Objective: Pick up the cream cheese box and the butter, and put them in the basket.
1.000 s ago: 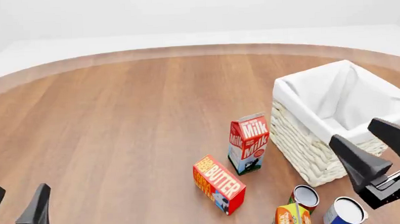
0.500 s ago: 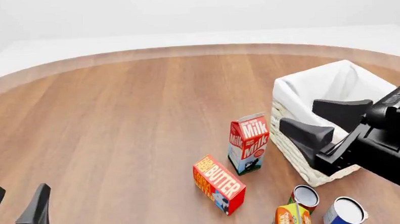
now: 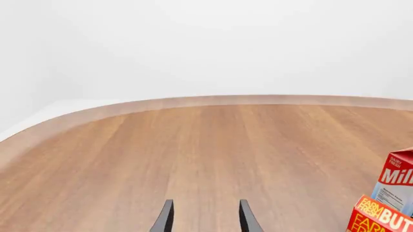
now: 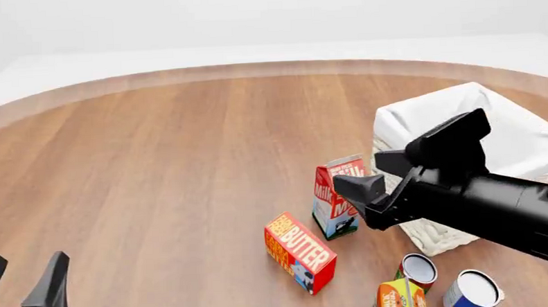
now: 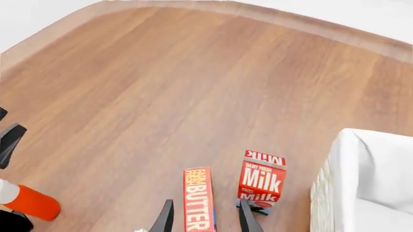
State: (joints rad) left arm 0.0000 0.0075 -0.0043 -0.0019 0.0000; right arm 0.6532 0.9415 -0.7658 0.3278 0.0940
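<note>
My right gripper [image 4: 372, 177]: jaws spread wide, nothing between them, up above the table near the milk carton [image 4: 339, 196].
Butter from my right gripper: the butter [image 5: 197, 199] lies ahead of and below my fingertips in the right wrist view, lined up with the gap between my fingers; I judge a straight descent would bracket it.
Butter's long axis: runs along my line of reach, not across it, so my fingers would close on its long sides.
Nearer arm: my right, I judge; my left gripper [image 4: 25, 284] sits well apart, jaws open and empty.
Basket [image 4: 523, 132]: just beside my right arm, beyond the milk carton.
Cream cheese box: not clearly seen in any view.
Readable print: "FARM FRESH BUTTER" on the butter; "DAIRY FRESH Milk" on the carton.
</note>
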